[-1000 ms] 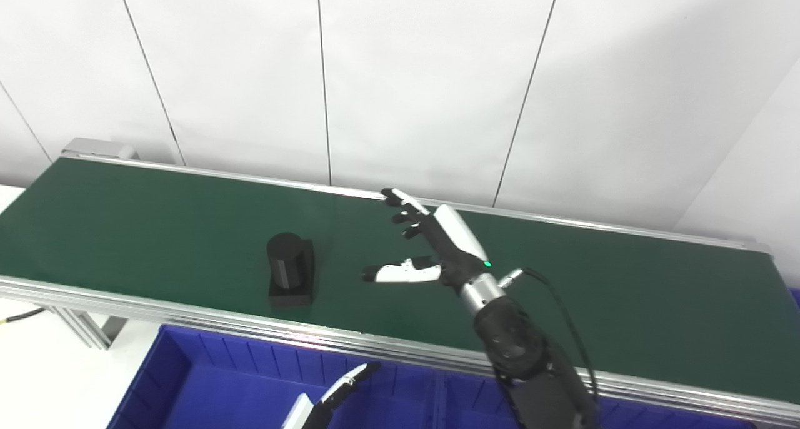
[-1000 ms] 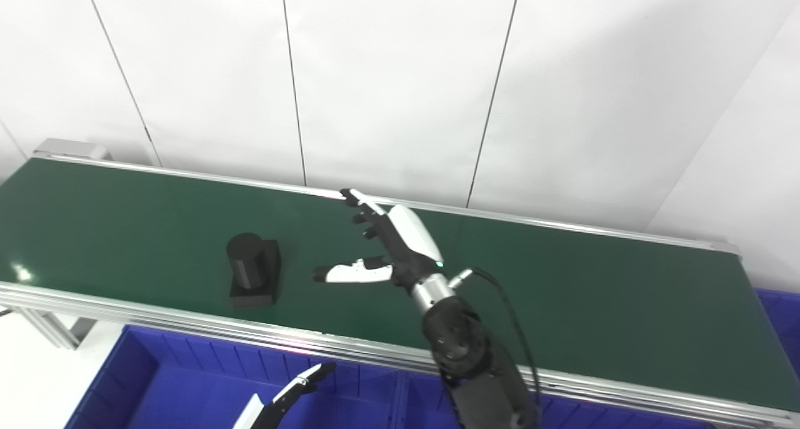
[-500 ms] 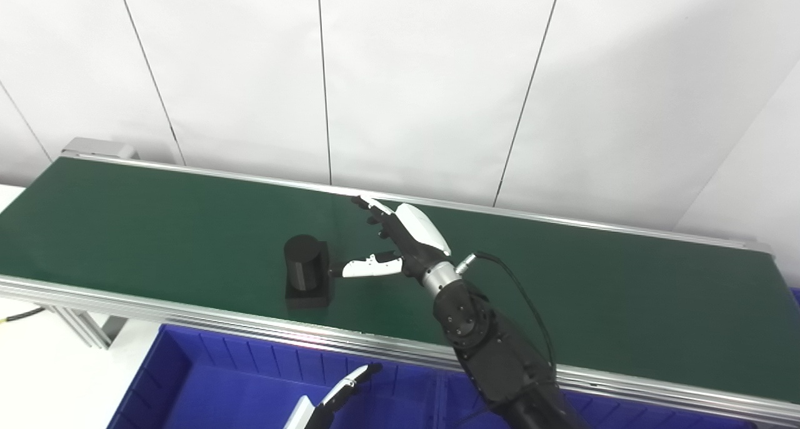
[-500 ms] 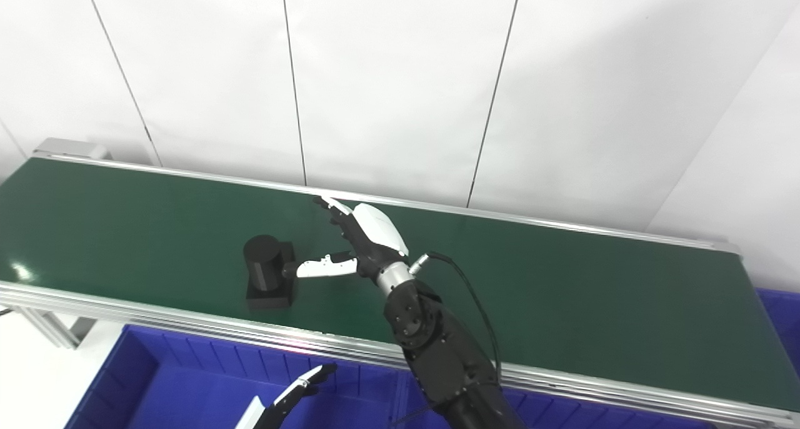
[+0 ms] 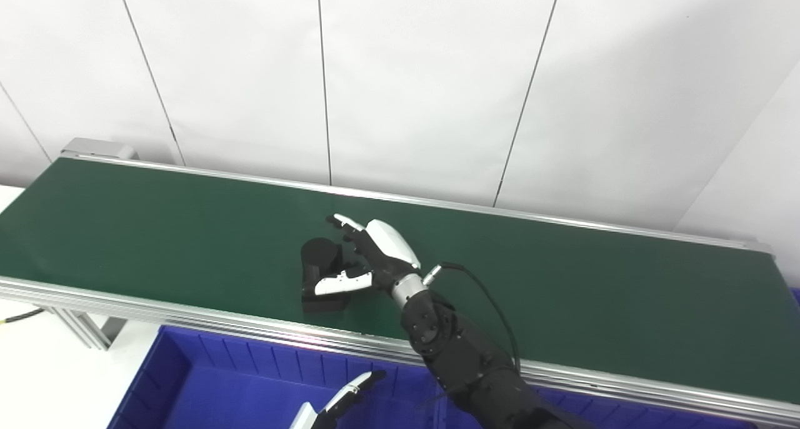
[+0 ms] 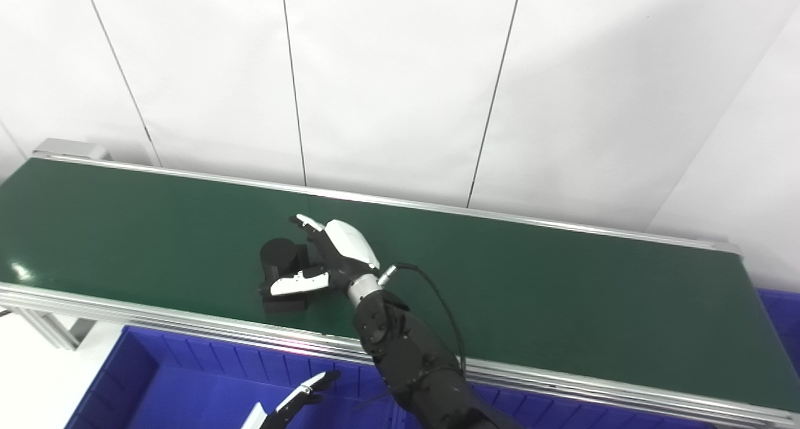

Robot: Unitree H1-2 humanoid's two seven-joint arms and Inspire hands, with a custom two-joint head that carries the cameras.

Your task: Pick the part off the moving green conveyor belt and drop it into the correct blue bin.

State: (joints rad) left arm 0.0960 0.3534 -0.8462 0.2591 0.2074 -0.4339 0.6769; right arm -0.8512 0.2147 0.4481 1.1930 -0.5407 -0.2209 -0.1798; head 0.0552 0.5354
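Your right hand (image 5: 369,260): moved in over the last second to the black part (image 5: 320,272) on the green conveyor belt (image 5: 156,229), thumb and fingers spread around it, not yet closed; grasp next, I judge

A white panelled wall (image 5: 425,72) fills the upper part of both views, with thin dark seams (image 5: 324,82) running down it, some straight and some slanted. At the far left, a grey metal block (image 5: 100,147) sits against the wall. Below it, at the lower left, slanted aluminium frame legs (image 5: 78,329) stand on a pale floor (image 5: 37,379). A thin dark cable (image 5: 22,315) lies there at the left edge.
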